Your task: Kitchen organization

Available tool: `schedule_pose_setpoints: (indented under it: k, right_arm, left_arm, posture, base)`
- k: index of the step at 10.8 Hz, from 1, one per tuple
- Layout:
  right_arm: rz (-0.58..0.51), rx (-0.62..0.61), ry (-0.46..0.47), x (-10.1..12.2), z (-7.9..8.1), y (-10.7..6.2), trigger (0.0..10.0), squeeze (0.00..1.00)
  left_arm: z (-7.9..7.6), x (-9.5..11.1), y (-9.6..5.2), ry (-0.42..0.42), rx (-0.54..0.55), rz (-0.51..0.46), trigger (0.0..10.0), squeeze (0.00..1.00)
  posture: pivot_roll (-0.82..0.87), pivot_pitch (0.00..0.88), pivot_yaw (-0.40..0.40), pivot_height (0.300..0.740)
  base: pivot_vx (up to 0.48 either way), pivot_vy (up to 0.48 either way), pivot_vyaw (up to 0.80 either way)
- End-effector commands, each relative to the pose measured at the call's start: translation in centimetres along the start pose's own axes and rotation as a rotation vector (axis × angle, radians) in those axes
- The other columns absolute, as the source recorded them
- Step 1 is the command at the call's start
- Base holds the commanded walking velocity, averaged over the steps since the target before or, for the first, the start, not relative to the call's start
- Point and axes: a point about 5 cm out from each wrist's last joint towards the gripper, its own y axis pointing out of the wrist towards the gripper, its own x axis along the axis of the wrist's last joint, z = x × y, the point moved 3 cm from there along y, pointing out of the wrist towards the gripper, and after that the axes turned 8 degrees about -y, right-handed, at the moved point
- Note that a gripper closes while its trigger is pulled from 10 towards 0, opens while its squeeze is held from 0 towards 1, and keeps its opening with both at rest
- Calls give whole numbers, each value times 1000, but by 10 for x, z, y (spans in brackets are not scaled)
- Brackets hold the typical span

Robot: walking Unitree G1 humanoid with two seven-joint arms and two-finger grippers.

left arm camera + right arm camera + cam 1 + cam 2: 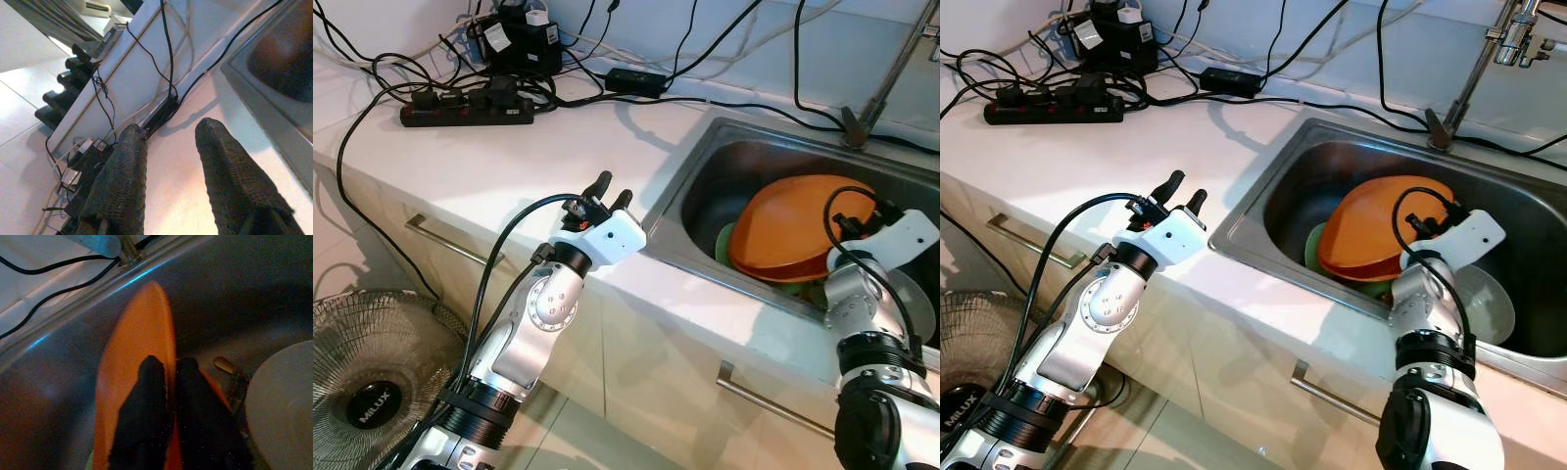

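Left eye view: "MILUX" badge on floor fan [374,403]; steel sink [700,176] holds tilted orange plate [798,230].
Left wrist view: left gripper [168,142], knurled fingers parted, nothing held, above white counter [181,196].
Right wrist view: right gripper [168,366] clamps plate rim.

Both arms were brushed silver with round screwed joints and ribbed black collars, each ending in a white wrist housing looped with black cable, and the left gripper [611,192] and right gripper [168,382] had two long, black, textured fingers.
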Motion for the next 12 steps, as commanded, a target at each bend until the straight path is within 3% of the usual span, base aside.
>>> schedule_pose_setpoints:
  k: [1, 2, 6, 8, 9, 10, 12]
  right_arm:
    - [49, 6, -4, -16, 1, -4, 10000, 953]
    - [55, 5, -8, -18, 2, -4, 10000, 0]
    - [48, 14, -14, -18, 4, -5, 10000, 0]
    - [-127, 147, -193, 6, 33, -12, 10000, 0]
    - [-269, 239, -302, 22, 56, -23, 10000, 0]
    - [-379, 330, -352, 32, 77, -37, 10000, 0]
    - [-515, 487, -486, 34, 109, -68, 10000, 0]
  left_arm:
    - [0, -4, -1, -12, 2, 19, 10000, 0]
    - [0, -5, -2, -13, 1, 24, 10000, 0]
    - [0, -5, -2, -14, -2, 26, 10000, 0]
    - [3, -6, -1, -65, 34, 25, 10000, 0]
    - [8, -8, -1, -128, 84, 28, 10000, 0]
    - [15, -10, -1, -198, 146, 30, 10000, 0]
    - [36, -11, 0, -345, 296, 12, 10000, 0]
  posture:
    - [141, 76, -10, 740]
    - [142, 77, -11, 740]
    - [141, 78, -11, 740]
    - [137, 78, -9, 740]
    - [135, 78, -9, 740]
    - [135, 78, -9, 740]
    - [124, 77, -11, 740]
  base:
    - [0, 0, 0]
    - [0, 0, 0]
    - [0, 0, 0]
    - [0, 0, 0]
    - [0, 0, 0]
    - [0, 0, 0]
    - [0, 0, 0]
